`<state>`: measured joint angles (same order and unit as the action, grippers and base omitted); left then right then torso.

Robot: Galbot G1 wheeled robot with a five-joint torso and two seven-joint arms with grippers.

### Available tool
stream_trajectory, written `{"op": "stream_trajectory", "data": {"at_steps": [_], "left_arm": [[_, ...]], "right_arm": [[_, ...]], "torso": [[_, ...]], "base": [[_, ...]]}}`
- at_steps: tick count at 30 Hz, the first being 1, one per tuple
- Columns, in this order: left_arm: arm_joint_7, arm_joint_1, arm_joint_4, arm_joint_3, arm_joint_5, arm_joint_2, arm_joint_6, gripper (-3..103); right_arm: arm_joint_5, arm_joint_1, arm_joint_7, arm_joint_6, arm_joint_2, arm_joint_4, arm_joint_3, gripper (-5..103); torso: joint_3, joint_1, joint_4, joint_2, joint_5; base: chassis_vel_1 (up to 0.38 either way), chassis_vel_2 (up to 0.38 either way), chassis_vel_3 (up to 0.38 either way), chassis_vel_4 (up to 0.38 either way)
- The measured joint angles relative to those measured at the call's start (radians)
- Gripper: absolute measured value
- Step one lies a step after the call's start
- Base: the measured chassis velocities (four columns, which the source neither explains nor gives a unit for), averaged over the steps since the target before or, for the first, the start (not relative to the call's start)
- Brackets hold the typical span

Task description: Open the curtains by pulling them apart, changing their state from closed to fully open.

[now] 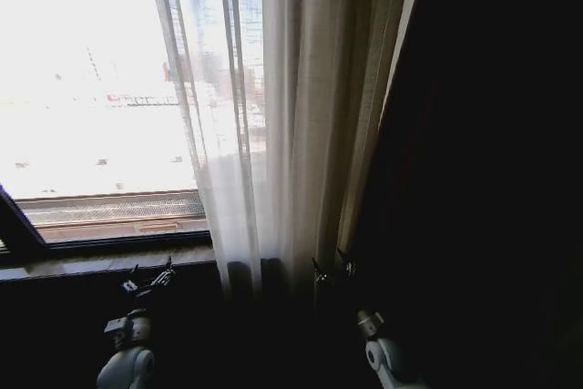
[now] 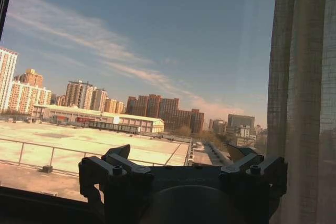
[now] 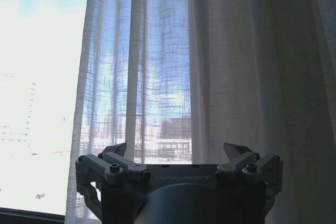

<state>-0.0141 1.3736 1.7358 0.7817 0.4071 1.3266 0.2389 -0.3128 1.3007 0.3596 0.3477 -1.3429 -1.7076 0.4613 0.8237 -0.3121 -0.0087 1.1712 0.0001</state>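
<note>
1. One dark heavy drape point(image 1: 483, 161) covers the right side of the head view, just beside the sheer fabric.
2. One bare window pane point(image 1: 86, 88) is at the left, with rooftops and buildings beyond it.
3. The curtains point(image 1: 273, 125) hang gathered in one pleated bunch between pane and drape, their hem near the dark sill point(image 1: 100, 266).
4. Two grippers are in view. The left gripper point(image 1: 150, 280) is raised before the sill, left of the curtains, fingers spread apart with nothing between them.
5. The right gripper point(image 1: 332, 268) sits at the curtains' lower edge, fingers apart, facing the pleats; whether it touches fabric cannot be told.
</note>
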Motion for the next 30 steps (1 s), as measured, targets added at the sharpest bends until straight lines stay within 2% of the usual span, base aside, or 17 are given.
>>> {"op": "stream_trajectory", "data": {"at_steps": [8, 15, 20, 26, 30], "left_arm": [[0.000, 0.000, 0.000, 0.000, 0.000, 0.000, 0.000, 100], [0.000, 0.000, 0.000, 0.000, 0.000, 0.000, 0.000, 100], [0.000, 0.000, 0.000, 0.000, 0.000, 0.000, 0.000, 100], [0.000, 0.000, 0.000, 0.000, 0.000, 0.000, 0.000, 100], [0.000, 0.000, 0.000, -0.001, 0.000, 0.000, 0.000, 100]], "right_arm": [[-0.003, -0.016, 0.021, 0.009, -0.012, 0.030, -0.003, 100], [-0.007, -0.023, 0.017, 0.011, -0.013, 0.037, -0.004, 100], [-0.001, -0.028, 0.017, 0.009, -0.018, 0.043, -0.006, 100], [-0.011, -0.035, 0.017, 0.041, -0.023, 0.060, -0.008, 100], [0.015, -0.031, -0.030, 0.046, -0.021, 0.041, -0.017, 100]], "torso": [[0.000, 0.000, -0.0002, 0.000, -0.0002], [0.000, 0.000, 0.0000, 0.000, 0.0001], [0.000, -0.001, 0.0001, 0.000, -0.0007], [0.000, 0.000, -0.0003, 0.000, 0.0005], [0.000, 0.000, -0.0004, 0.000, 0.0001]], "base": [[0.346, 0.387, -0.370, -0.389], [0.253, 0.392, -0.225, -0.393], [0.055, 0.229, -0.047, -0.264], [-0.055, 0.061, 0.047, -0.058], [-0.089, -0.007, 0.078, 0.003]]}}
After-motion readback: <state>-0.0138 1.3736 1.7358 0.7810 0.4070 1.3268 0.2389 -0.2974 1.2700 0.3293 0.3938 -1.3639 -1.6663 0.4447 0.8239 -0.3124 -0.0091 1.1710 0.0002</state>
